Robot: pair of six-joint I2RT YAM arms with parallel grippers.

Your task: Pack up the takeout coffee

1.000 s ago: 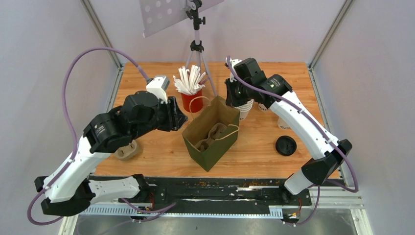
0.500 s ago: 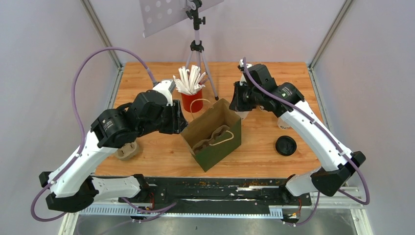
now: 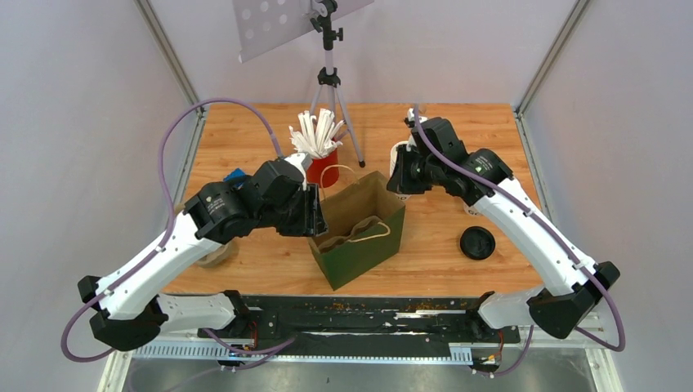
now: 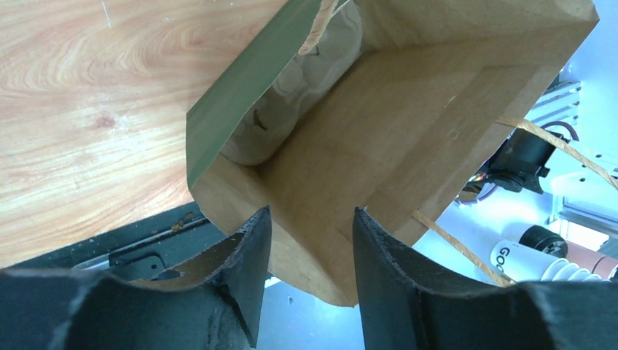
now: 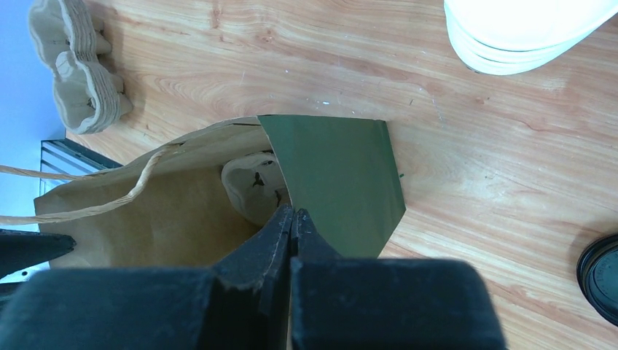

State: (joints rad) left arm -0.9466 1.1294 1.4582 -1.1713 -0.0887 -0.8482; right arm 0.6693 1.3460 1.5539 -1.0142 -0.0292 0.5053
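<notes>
Both hands flank the open bag [image 3: 359,237], its mouth unobstructed above.

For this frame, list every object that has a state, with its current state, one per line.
Paper bag: upright, mouth open, both grippers at its rim.
Cup carrier: inside the bag.
Black lid: loose on the table, right of the bag.
Left gripper: open, over the bag's corner.
Right gripper: shut on the bag rim.

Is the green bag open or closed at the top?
Open. The green bag gapes at the top: you see its brown inside and a cardboard cup holder at the bottom.
</notes>
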